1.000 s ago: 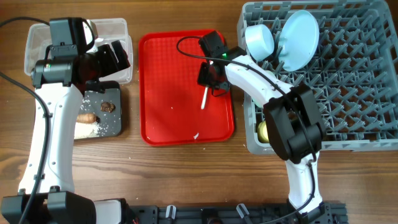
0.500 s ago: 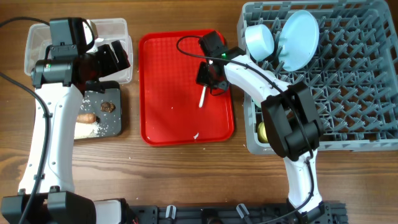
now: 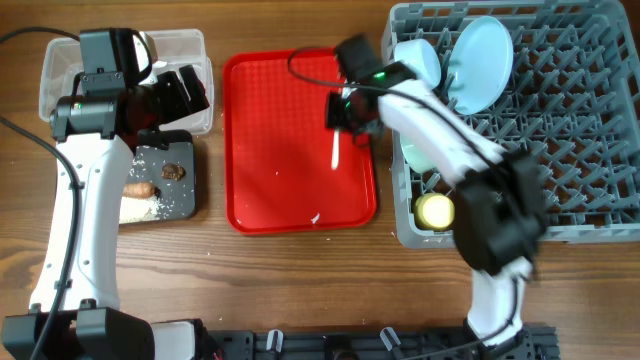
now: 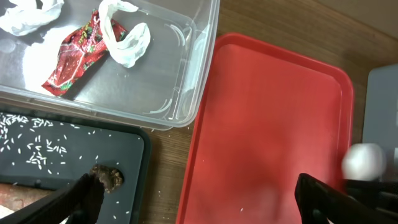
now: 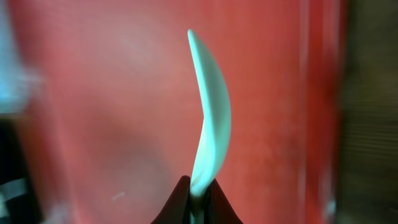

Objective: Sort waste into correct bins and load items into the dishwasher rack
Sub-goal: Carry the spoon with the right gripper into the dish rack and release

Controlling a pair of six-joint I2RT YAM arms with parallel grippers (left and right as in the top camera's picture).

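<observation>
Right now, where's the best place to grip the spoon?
Handle end, coming in along its length, as the right gripper is now, shut on it. The spoon shows edge-on, thin and curved, bowl pointing away; a pinch across the handle's flat faces probably holds steadiest.

Runs the left arm (image 3: 75, 220) from its base at the near edge up the left side, bending at the top toward the middle. Holds the left gripper (image 3: 182, 90) with jaws spread wide, fingers (image 4: 328, 198) at either edge of the wrist view, nothing between them. Stretches the right arm (image 3: 450, 150) from the near right diagonally leftward. Pinches the right gripper (image 5: 198, 194) closed on one end of the white plastic spoon (image 5: 211, 124), which sticks straight out past the fingertips.
</observation>
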